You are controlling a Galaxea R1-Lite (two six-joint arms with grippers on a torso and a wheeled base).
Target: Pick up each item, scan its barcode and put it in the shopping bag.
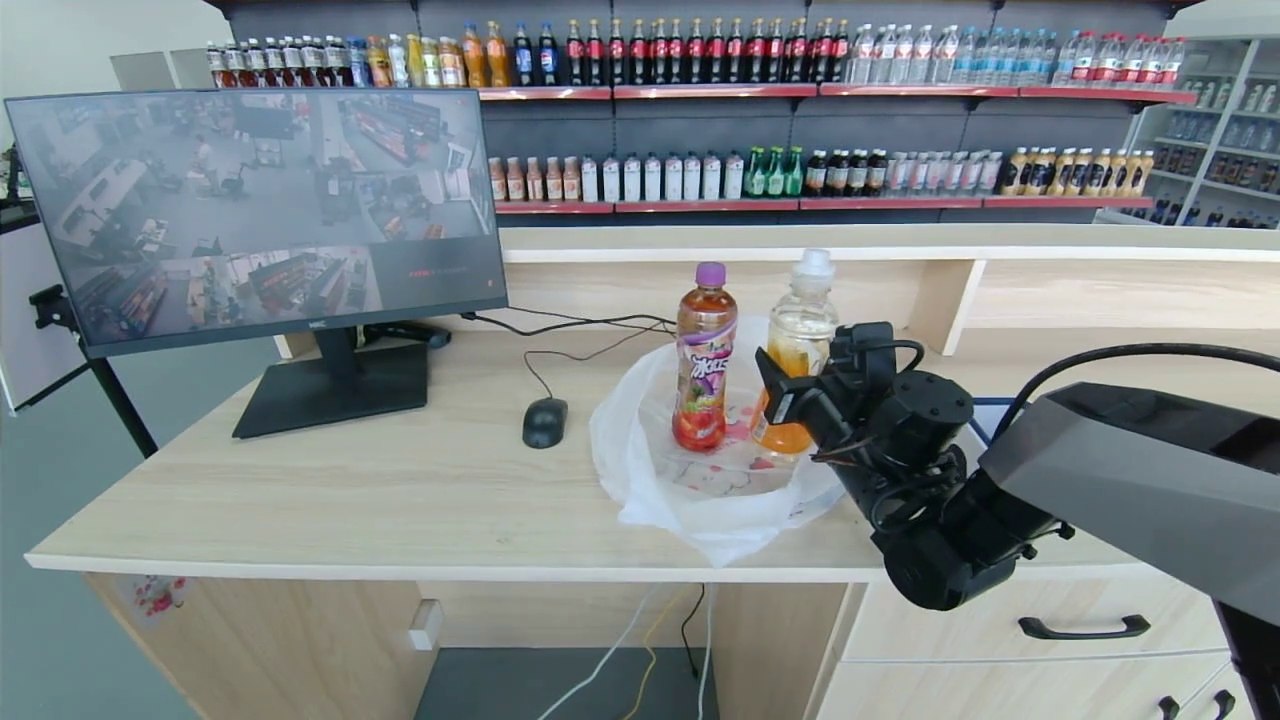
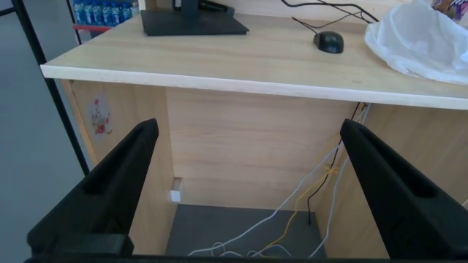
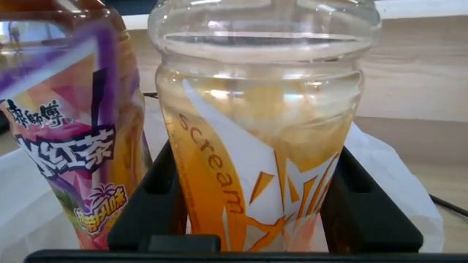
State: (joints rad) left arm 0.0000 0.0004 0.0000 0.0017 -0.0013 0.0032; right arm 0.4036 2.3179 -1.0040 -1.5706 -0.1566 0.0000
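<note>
We see the white-cap bottle [image 1: 800,340], clear w/ an orange label, standing upright inside the open bag [image 1: 640,450] on the counter [image 1: 400,490]. The right gripper [image 1: 778,398] pinches it at label height, one finger pressed on each side. Just beside it, towards the robot's left and also upright in the bag, is the purple-cap bottle [image 1: 704,360]; the two look nearly touching. The bag is white plastic, crumpled, w/ its rim spread around both bottles. Further left on the counter are a mouse [image 1: 544,422] and a monitor [image 1: 250,210]. The left gripper [image 2: 248,130] hangs below counter level, facing the counter's front, fingers spread wide w/ nothing between them.
</note>
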